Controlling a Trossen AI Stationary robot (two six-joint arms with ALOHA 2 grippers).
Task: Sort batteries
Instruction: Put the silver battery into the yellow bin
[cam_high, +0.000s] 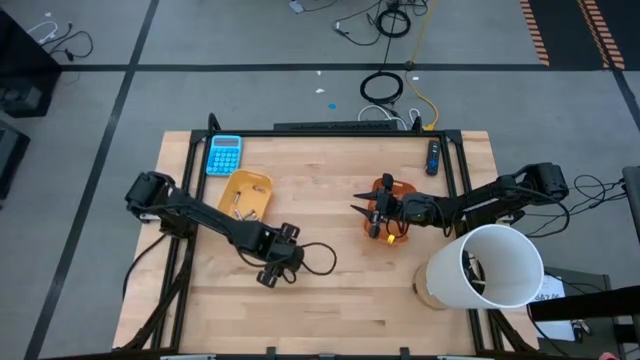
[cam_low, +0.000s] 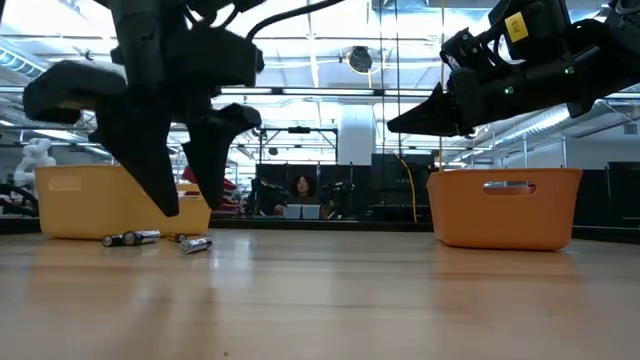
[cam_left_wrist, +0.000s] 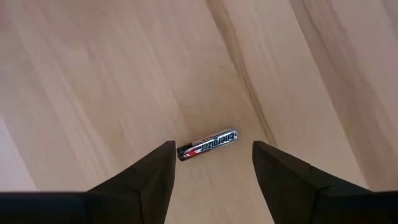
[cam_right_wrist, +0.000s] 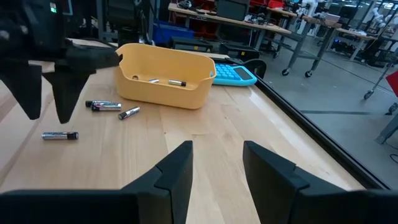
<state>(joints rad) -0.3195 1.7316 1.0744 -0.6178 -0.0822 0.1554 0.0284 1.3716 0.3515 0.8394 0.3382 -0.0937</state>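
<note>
On the wooden table (cam_left_wrist: 93, 74), a small battery (cam_left_wrist: 208, 144) is seen lying between the spread-apart fingers of the left gripper (cam_left_wrist: 211, 171), untouched.

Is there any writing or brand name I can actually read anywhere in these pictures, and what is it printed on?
"Energizer": on the battery lying on the table between the left gripper's open fingers.
Calculator keys: too small to read.
Yellow tray, orange tray: no writing to be seen on their walls.
Other loose batteries: print too small to read.
</note>
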